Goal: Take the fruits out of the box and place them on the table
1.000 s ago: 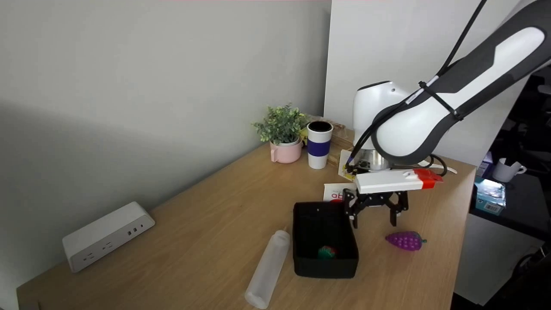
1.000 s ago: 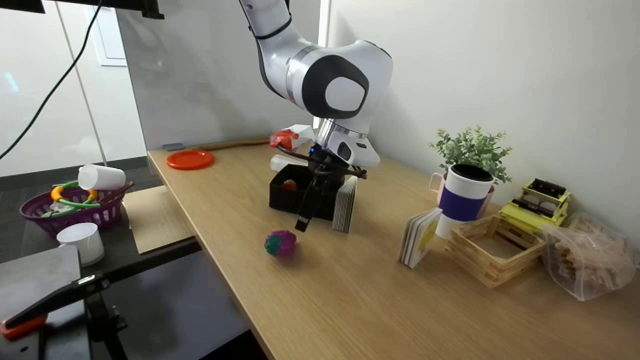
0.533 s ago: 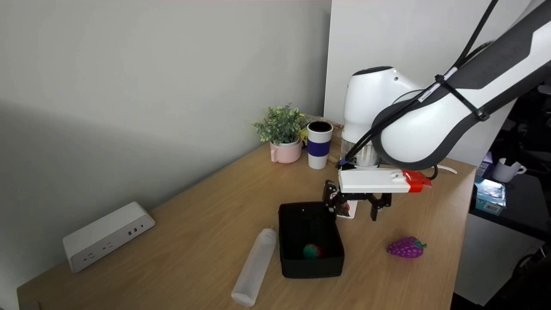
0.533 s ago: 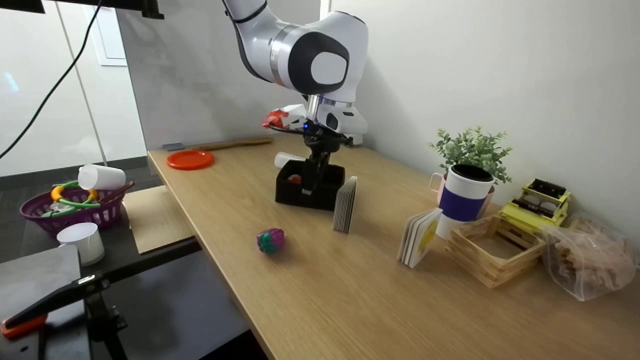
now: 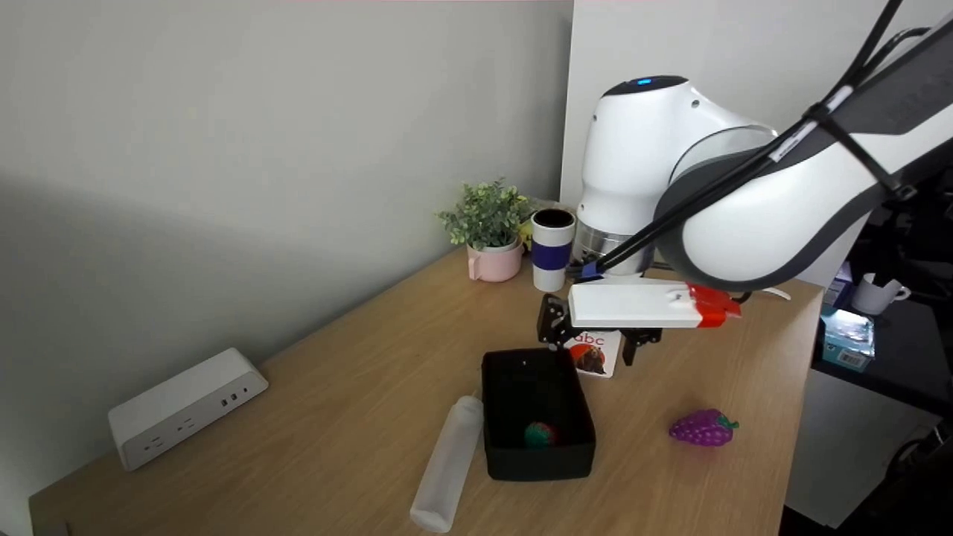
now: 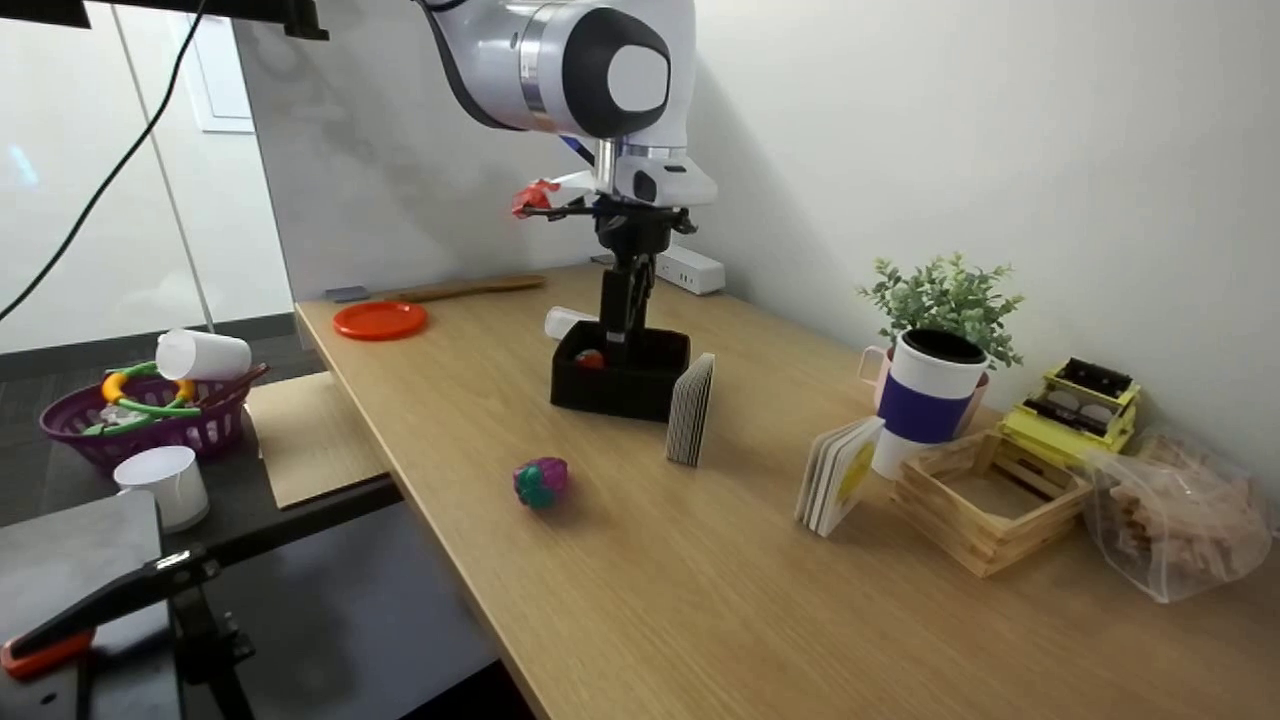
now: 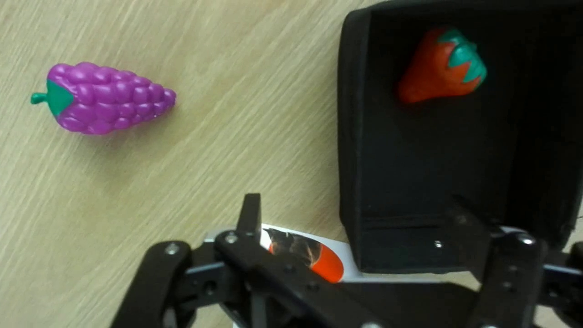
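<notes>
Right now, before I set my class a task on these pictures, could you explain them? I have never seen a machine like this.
The machine is a remotely steered robot arm with a gripper at its end for grasping things. Two views come from cameras standing outside the robot; the wrist view comes from a camera on the arm, looking past the gripper.

On the wooden table lies a purple toy grape bunch; a red toy strawberry with a green top lies inside the black box. A pale bottle lies beside the box, a small abc book stands near it, and a purple-banded cup and a potted plant stand farther off.

Nothing is held: the gripper's jaws stand apart.
</notes>
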You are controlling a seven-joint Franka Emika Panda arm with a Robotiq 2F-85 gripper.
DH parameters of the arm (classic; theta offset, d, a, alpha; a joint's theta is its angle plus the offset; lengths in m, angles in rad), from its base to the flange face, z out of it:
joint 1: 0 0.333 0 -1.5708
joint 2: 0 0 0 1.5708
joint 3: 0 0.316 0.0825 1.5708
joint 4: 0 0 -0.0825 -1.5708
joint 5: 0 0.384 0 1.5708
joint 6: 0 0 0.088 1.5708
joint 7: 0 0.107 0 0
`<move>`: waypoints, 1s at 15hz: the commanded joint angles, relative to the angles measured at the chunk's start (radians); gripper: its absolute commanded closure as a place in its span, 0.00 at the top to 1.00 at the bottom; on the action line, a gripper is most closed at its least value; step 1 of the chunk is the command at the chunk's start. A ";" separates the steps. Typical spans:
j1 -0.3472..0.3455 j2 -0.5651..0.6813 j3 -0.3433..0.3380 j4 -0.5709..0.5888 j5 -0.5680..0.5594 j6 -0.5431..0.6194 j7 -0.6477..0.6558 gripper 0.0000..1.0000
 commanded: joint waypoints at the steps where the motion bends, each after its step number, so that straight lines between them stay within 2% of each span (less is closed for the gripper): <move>1: -0.011 0.007 0.030 0.030 0.008 0.025 -0.026 1.00; 9: -0.048 0.105 0.129 0.138 0.133 0.038 -0.202 1.00; 11: -0.040 0.133 0.126 0.158 0.148 0.031 -0.222 1.00; 12: -0.013 0.094 0.099 0.120 0.131 0.033 -0.182 1.00; 15: -0.010 0.105 0.097 0.125 0.131 0.033 -0.183 1.00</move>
